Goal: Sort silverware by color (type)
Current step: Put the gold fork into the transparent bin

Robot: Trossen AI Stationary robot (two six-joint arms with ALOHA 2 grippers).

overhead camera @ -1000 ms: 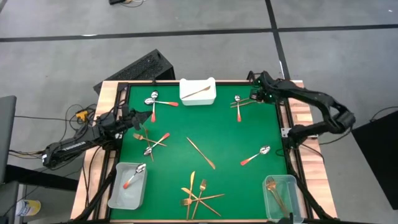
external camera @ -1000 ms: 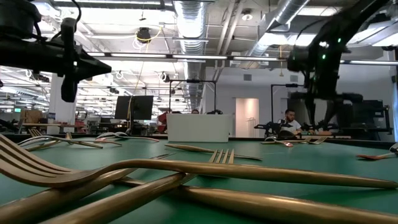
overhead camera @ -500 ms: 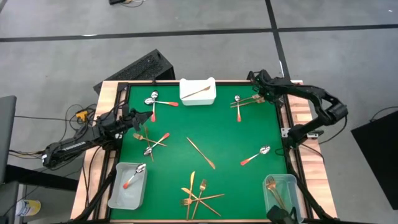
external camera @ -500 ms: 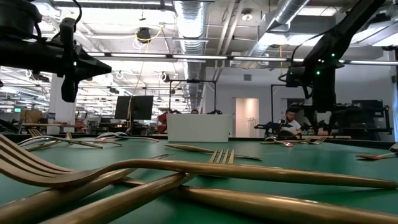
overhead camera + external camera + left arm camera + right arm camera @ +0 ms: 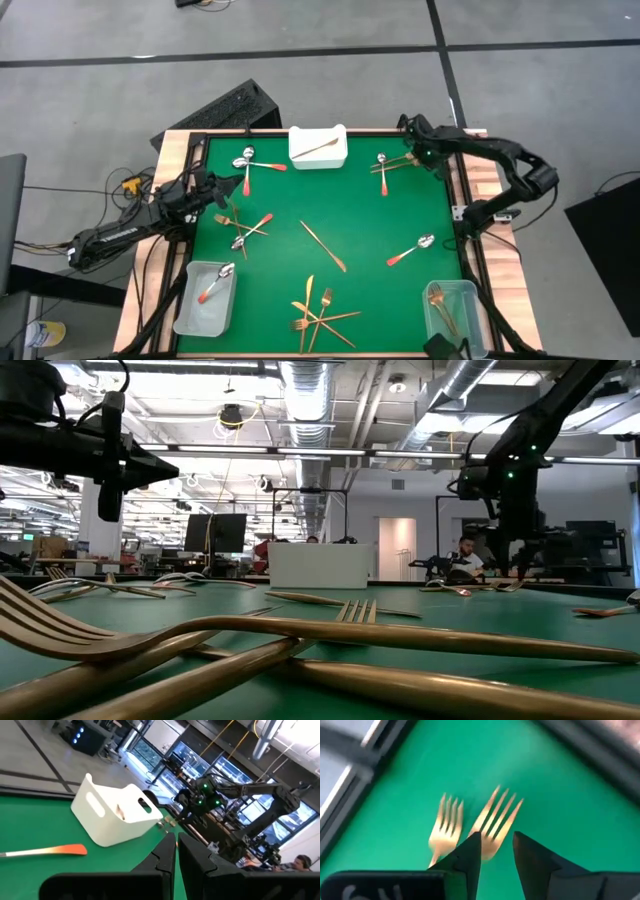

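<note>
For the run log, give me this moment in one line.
right tool: over gold forks, far right corner | left tool: shut, waiting left side | nothing held

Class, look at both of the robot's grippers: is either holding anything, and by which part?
Neither yet. The right gripper is still above the shiny gold forks with fingers apart; the left gripper is shut on nothing.

Overhead camera looks down; low camera skims the same green mat [image 5: 330, 215]

Right gripper [image 5: 496, 851] lowered at the far right corner, fingers parted; left gripper [image 5: 176, 854] shut, raised at left
</note>
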